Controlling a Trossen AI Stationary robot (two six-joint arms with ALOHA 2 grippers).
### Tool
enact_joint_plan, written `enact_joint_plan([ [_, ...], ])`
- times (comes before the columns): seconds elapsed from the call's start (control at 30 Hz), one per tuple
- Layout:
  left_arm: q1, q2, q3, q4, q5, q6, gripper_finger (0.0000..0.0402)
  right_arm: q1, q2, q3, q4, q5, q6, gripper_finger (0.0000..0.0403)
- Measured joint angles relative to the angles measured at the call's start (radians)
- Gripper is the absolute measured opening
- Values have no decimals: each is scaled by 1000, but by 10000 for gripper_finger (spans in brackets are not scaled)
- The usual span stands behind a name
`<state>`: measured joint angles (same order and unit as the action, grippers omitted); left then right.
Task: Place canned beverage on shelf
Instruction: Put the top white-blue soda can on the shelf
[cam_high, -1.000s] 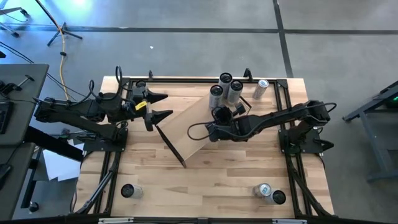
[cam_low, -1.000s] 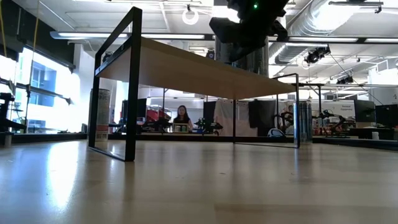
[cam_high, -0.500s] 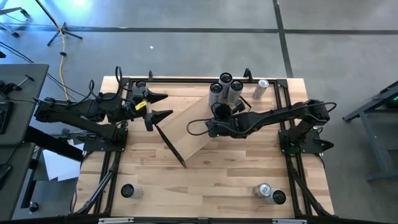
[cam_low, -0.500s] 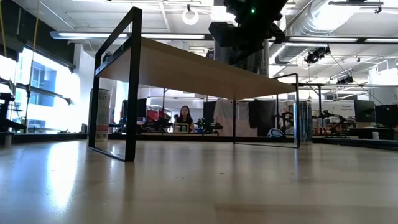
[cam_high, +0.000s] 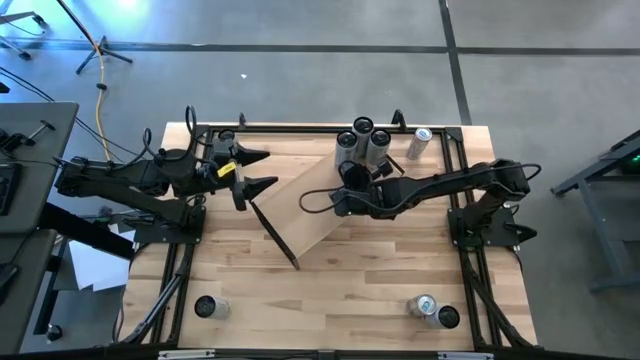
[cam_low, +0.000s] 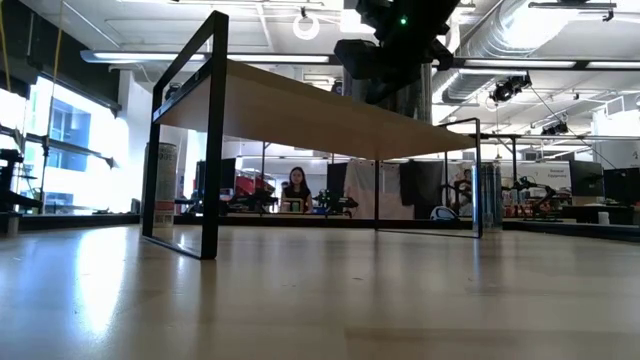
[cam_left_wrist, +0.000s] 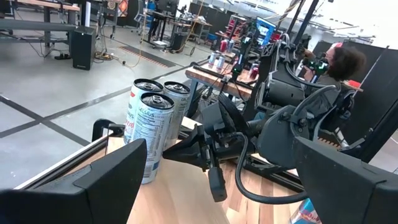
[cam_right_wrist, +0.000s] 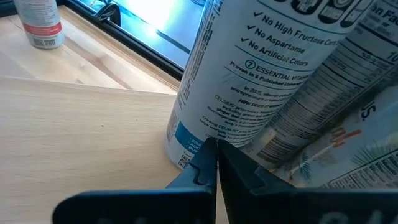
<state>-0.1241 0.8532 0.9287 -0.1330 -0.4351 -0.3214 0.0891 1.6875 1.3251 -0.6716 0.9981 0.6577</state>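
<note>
- the shelf sits at a slant across the middle of the counter, its black brackets at both short ends.
- three tall cans stand upright in a tight cluster on the far end of the shelf, touching one another.
- the right end effector is over that end of the shelf, its fingers closed together with nothing between them; in the right wrist view the closed tips sit just at the base of the nearest can, close beside it, though whether they touch cannot be told.
- the left end effector hovers near the far left part of the counter, well apart from the cans, its fingers spread wide and holding nothing.
- another can stands upright on the counter beside the cluster, off the shelf.
- one can stands near the front left corner, and two cans are near the front right corner.
- in the low view a person shows far behind, under the shelf.
</note>
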Motion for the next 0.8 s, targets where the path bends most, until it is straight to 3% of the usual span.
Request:
enact_joint_plan([
  [0.8,0,0,0,4,-20,0,370,-24,0,0,0,-7,-11,0],
])
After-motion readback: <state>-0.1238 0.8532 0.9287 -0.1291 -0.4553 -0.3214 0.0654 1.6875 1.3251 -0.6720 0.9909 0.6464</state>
